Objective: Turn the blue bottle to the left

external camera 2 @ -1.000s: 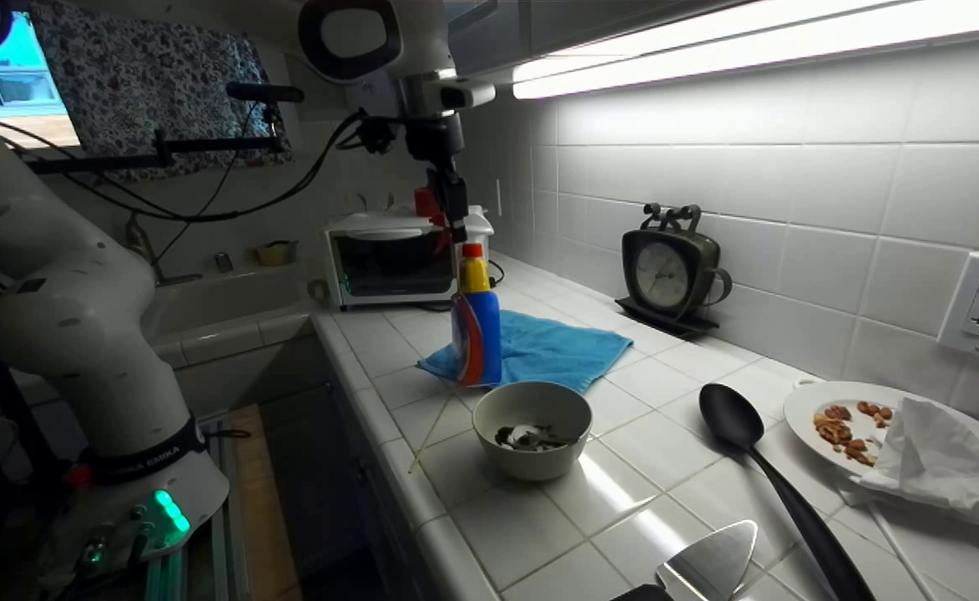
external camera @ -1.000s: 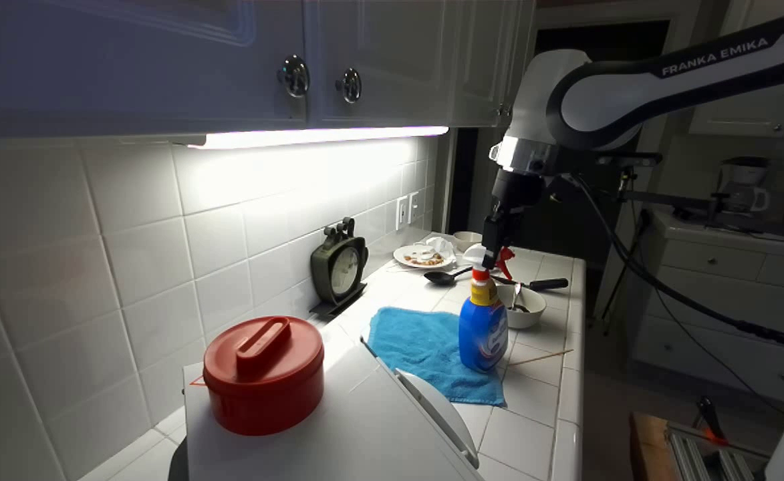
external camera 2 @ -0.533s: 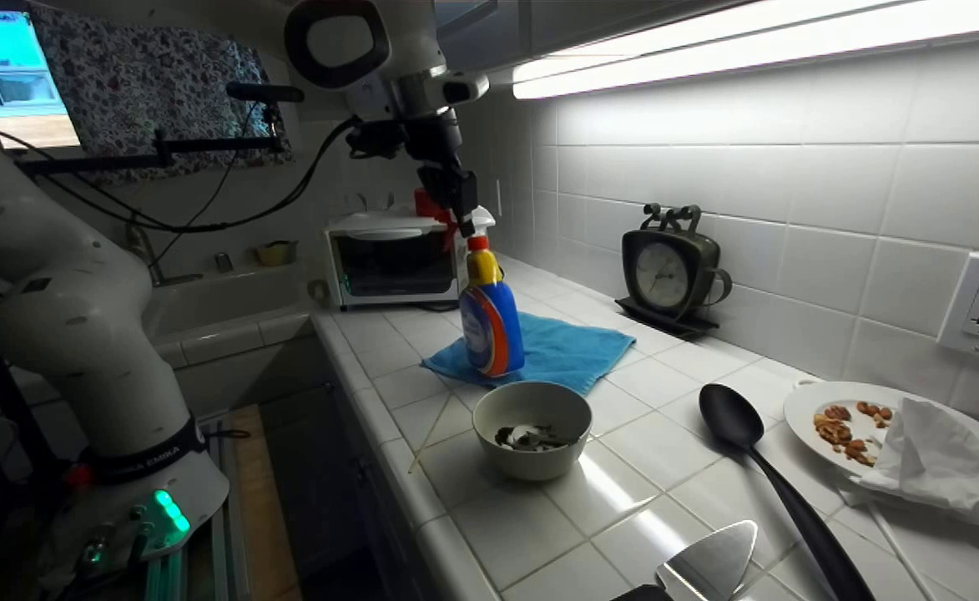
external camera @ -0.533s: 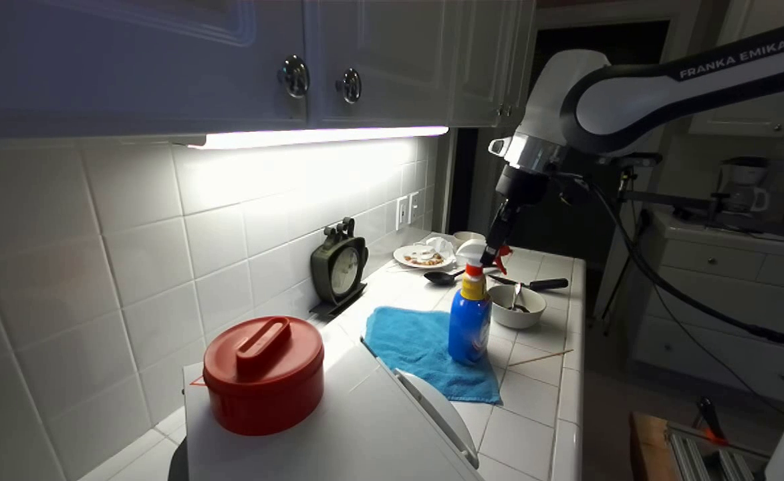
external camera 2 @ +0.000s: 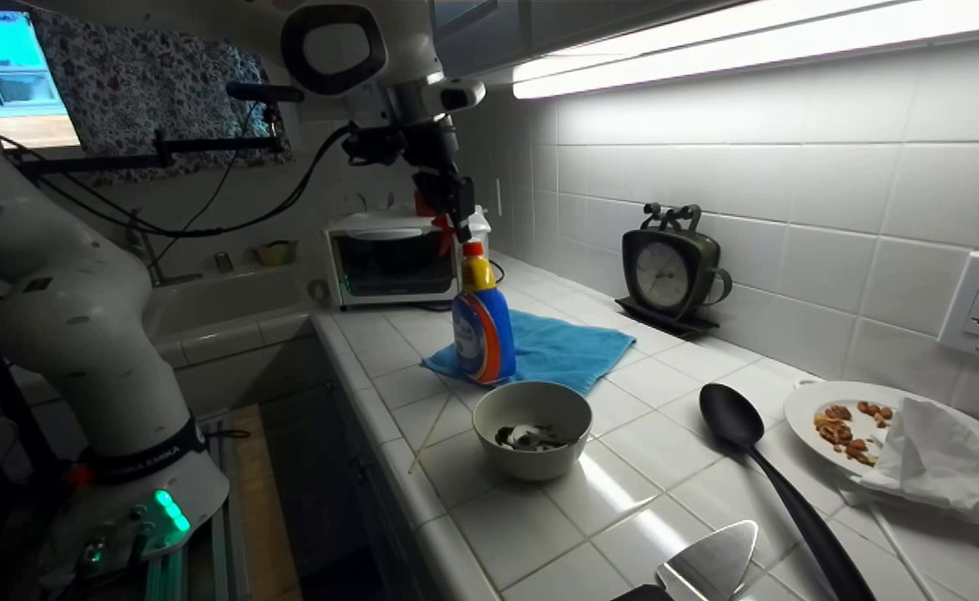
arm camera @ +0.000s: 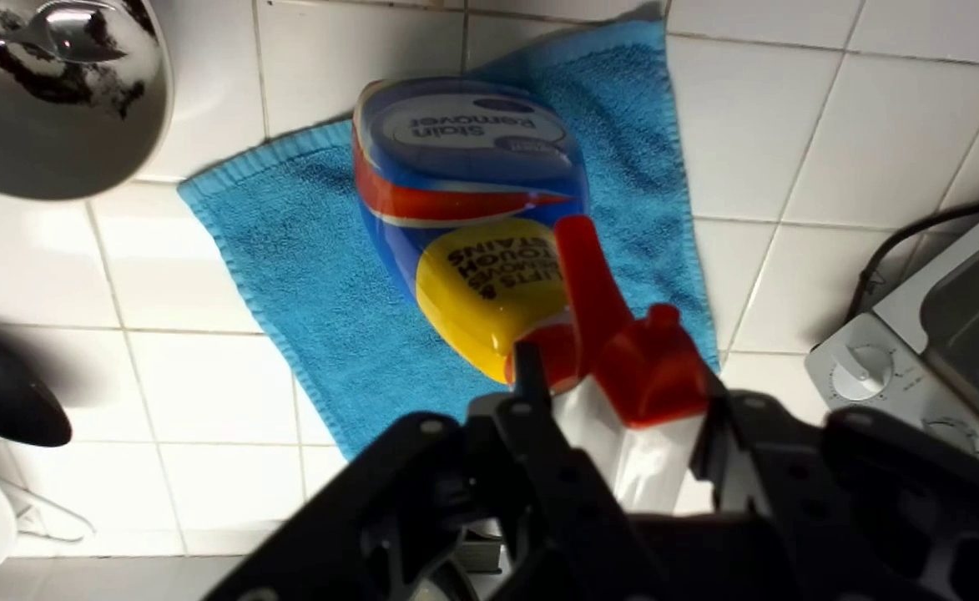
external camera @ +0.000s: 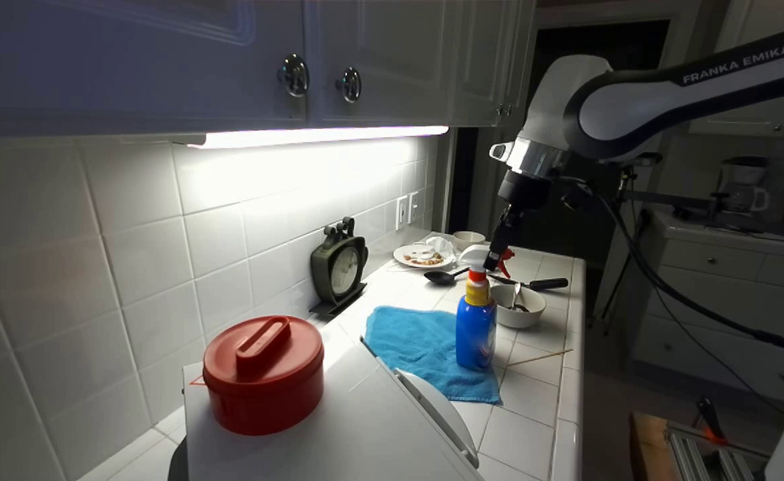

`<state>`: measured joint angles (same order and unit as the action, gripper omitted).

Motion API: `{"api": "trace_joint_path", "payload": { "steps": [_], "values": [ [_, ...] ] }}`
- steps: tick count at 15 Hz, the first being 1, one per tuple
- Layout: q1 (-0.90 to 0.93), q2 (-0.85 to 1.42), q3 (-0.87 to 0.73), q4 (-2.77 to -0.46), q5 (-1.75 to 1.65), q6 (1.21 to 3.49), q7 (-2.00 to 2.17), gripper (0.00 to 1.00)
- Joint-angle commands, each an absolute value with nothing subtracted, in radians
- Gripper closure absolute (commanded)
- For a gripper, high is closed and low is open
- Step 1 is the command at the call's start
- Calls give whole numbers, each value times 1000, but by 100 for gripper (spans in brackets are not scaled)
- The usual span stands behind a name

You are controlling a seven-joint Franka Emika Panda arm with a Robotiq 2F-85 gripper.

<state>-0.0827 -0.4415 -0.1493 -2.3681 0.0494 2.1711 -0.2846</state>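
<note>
The blue bottle (external camera: pixel 474 337) stands nearly upright over the blue cloth's edge in both exterior views (external camera 2: pixel 482 334). Whether its base rests fully on the cloth is hard to tell. In the wrist view the bottle (arm camera: pixel 468 179) shows its blue body, yellow neck, red trigger and white spray head. My gripper (arm camera: pixel 618 376) has its black fingers on either side of the spray head and appears shut on it. In the exterior views the gripper (external camera: pixel 490 257) comes down at a slant onto the bottle's top (external camera 2: pixel 461 229). The fingers partly hide the spray head.
The blue cloth (external camera: pixel 405 341) lies flat under the bottle. A bowl with a spoon (external camera 2: pixel 531 451) stands close beside it. A thin stick (external camera 2: pixel 432 430) lies near the counter edge. A black spoon (external camera 2: pixel 731 413), plate (external camera 2: pixel 814 446), clock (external camera: pixel 338 267), and toaster oven (external camera 2: pixel 393 267) are around.
The gripper has tilted and the bottle has turned with it, showing more label in an exterior view. The bottle shifted towards the wall, then slightly back.
</note>
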Motion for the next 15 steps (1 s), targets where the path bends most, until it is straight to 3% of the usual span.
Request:
{"api": "trace_joint_path", "payload": {
  "steps": [1, 15],
  "values": [
    [-65, -471, -164, -2373, 35, 2201, -348, 86],
    [62, -553, -270, -2379, 128, 2222, -813, 86]
  ]
}}
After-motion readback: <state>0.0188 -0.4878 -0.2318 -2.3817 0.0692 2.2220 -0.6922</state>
